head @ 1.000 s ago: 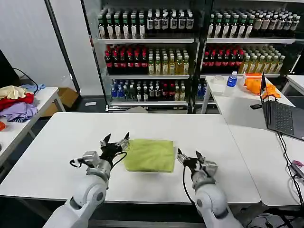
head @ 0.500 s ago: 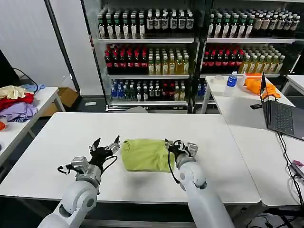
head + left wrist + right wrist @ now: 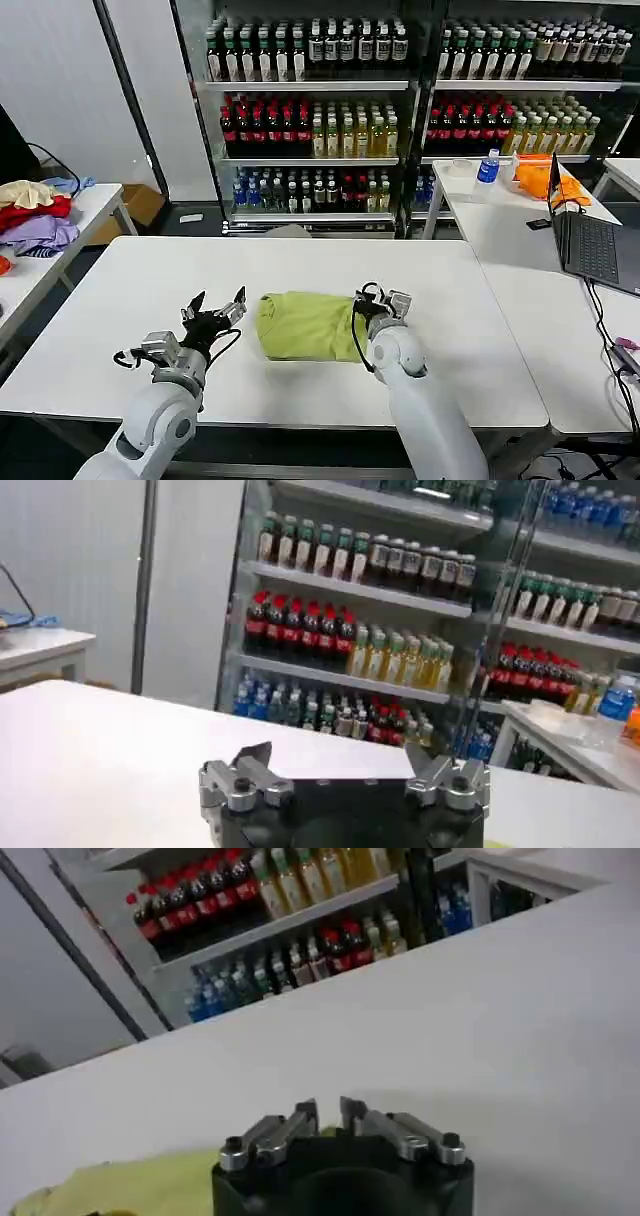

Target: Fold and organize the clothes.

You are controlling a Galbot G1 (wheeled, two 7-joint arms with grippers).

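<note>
Lime t-shirt [image 3: 306, 325] lay folded near the middle of the white surface [image 3: 120, 290], toward its near edge, as my head saw it. My left hand [image 3: 212, 312] hovered spread open just beside it; my right hand [image 3: 378, 304] touched its opposite edge.

From my left wrist, fingers [image 3: 250, 758] stood wide apart.

From my right wrist, fingertips [image 3: 306, 1112] were nearly together beside the shirt [image 3: 150, 1178], gripping nothing I could see.

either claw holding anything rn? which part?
Left claw is open, holding nothing, apart from the shirt. Right claw sits at the shirt's right edge, nearly shut; whether it pinches fabric cannot be told.
</note>
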